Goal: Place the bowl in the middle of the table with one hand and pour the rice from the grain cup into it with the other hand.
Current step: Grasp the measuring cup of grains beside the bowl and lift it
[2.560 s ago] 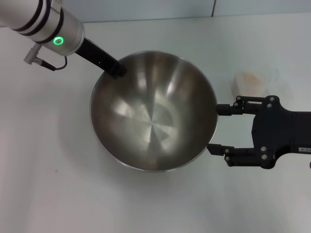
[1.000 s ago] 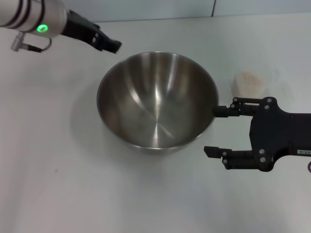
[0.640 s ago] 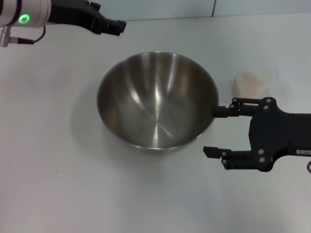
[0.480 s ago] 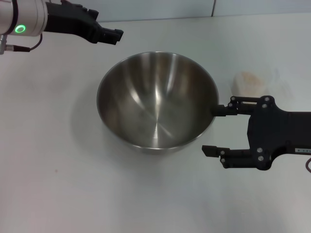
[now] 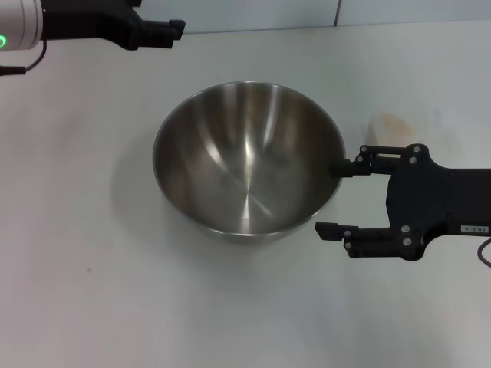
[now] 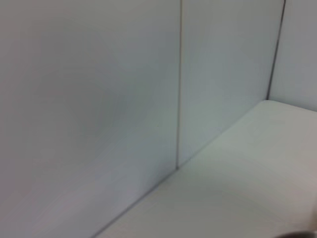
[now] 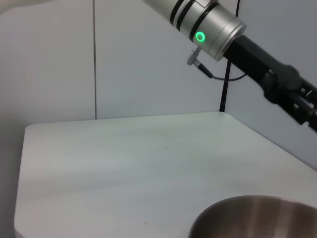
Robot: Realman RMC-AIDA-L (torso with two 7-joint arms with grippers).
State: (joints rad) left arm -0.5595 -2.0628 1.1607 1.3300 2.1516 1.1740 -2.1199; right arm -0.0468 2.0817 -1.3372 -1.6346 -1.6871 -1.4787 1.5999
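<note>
The steel bowl stands upright on the white table, near the middle. Its rim also shows in the right wrist view. My left gripper is up at the far left edge of the table, well clear of the bowl and holding nothing. My right gripper is open and empty just right of the bowl, its upper fingertip at the bowl's rim. The grain cup, pale beige with rice, stands behind the right gripper, to the bowl's right. It is partly covered by the gripper's upper finger.
A pale wall runs along the table's far edge. The left arm with its green ring light reaches over the far side in the right wrist view. The left wrist view shows only wall and tabletop.
The left gripper let go of the bowl's far rim and drew back up and to the left. The bowl settled from tilted to level. The right gripper edged left towards the bowl.
</note>
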